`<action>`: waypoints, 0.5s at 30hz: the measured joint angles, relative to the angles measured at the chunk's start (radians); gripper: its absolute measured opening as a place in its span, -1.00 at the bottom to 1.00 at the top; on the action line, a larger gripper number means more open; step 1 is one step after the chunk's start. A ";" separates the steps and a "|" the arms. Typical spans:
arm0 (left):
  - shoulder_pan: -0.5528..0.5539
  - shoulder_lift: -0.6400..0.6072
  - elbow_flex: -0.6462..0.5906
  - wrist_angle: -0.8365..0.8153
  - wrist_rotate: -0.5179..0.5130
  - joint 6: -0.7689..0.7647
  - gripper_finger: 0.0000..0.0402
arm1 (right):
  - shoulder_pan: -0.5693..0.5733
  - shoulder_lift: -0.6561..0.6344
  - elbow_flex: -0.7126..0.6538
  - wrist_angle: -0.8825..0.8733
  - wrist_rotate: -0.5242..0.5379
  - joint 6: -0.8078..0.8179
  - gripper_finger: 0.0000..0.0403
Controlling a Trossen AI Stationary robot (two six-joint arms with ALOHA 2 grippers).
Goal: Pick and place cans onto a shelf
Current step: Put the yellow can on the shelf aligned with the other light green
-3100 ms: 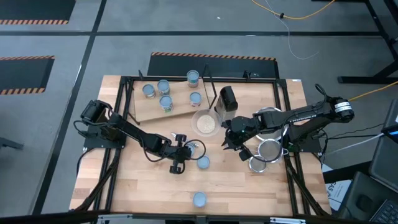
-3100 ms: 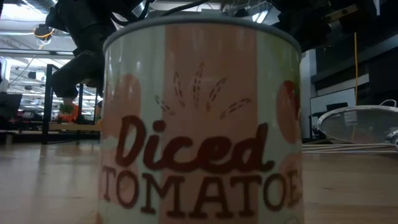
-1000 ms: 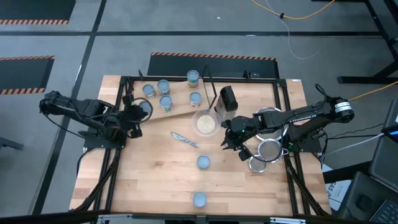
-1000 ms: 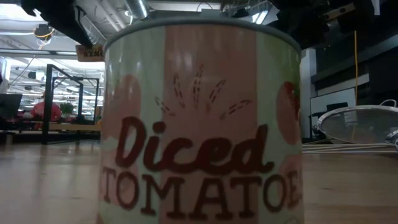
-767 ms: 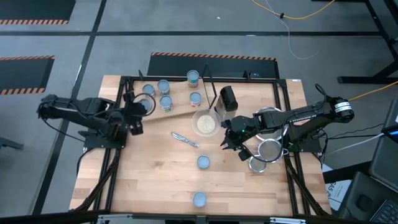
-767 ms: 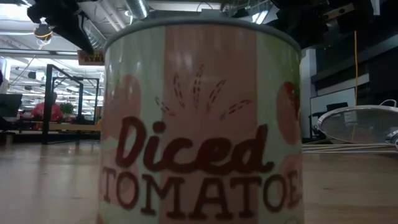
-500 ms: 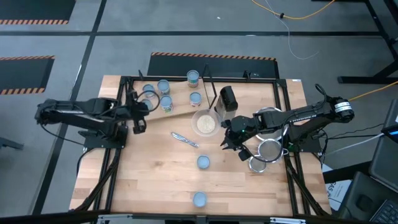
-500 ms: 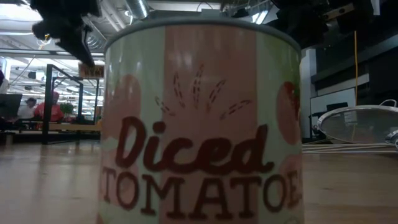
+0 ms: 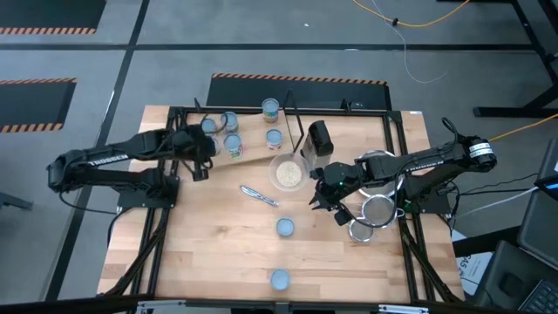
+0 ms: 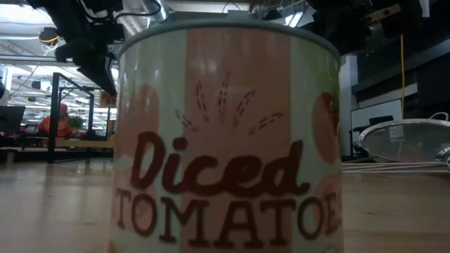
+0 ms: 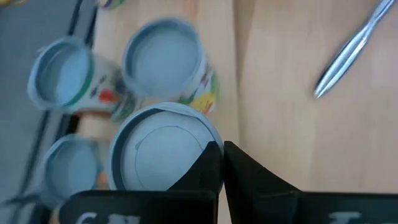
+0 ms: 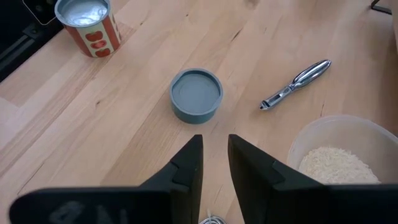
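**Can arrives over the shelf in the left arm's grip**

The carried can (image 11: 163, 146) hangs over the near-left end of the shelf (image 9: 251, 131), just beside the five cans already standing there. The left gripper (image 11: 221, 163) has its fingers pressed together, and the can sits against their tips, apparently pinched by its rim; the exact hold is hidden.

A second ago this arm was drawn back over the table's left edge. It has since swung forward and inward, taking the can from beside the board to above it. Transport looks nearly finished, so lowering and release are what remain for this one.

The can's pale round top faces up toward the wrist camera, so its short axis seems to run vertically, ready to set down on its base.

Two more cans wait on the bare table: one mid-table (image 9: 285, 228) and one at the front edge (image 9: 279, 279), which fills the low view.

The right gripper (image 12: 214, 146) has not moved: partly open and empty, it hovers beside the bowl (image 9: 271, 172).
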 joint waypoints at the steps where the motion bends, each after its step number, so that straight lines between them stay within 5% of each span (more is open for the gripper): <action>1: 0.024 0.001 -0.006 0.025 0.038 0.007 -0.99 | 0.000 0.000 0.000 0.000 0.000 0.000 -0.60; 15: 0.263 0.042 -0.052 0.085 0.191 0.055 -0.99 | 0.000 0.000 0.000 -0.002 0.000 0.000 -0.60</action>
